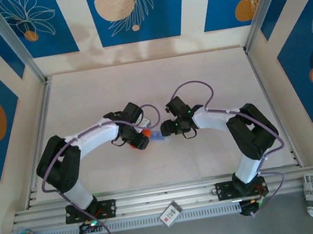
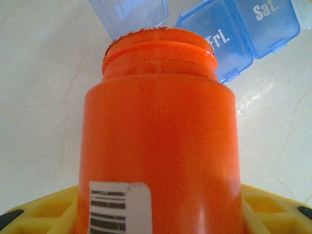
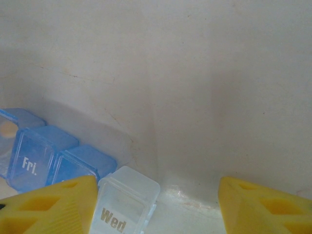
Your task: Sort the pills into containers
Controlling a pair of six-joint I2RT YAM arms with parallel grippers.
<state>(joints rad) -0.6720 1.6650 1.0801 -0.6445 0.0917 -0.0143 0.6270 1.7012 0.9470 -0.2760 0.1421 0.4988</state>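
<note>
Now, at the centre of the table [image 1: 113, 94], you are holding the orange bottle [image 2: 161, 136] clamped between the yellow fingers [image 2: 44, 207] of the left gripper [image 1: 139, 137]. Its uncapped mouth is tipped toward the containers [image 2: 229, 39], the pale-blue strip just beyond the rim. One lid [image 2: 129, 14] is standing open directly behind the bottle mouth, while the Fri. compartment [image 2: 219, 46] and the Sat. compartment [image 2: 265, 22] beside it are sitting closed.

The right gripper [image 3: 157, 195] is hovering low over the strip with its fingers apart. The clear Wed compartment [image 3: 126, 202] is lying between them, just beside one finger and not gripped. A yellowish speck, likely one of the pills [image 3: 7, 129], is showing in the open cell next to the Fri. compartment; whether more are waiting inside the bottle cannot be told.

This is looking like the pouring step. To do it well, you are best tipping the bottle slowly and only slightly, with its lip over the open cell, so that a single pill is rolling out rather than a spill. The light strip is likely to slide if nudged, so the right fingers are best used to steady it. The closed lids are needing to be opened before their turn.
</note>
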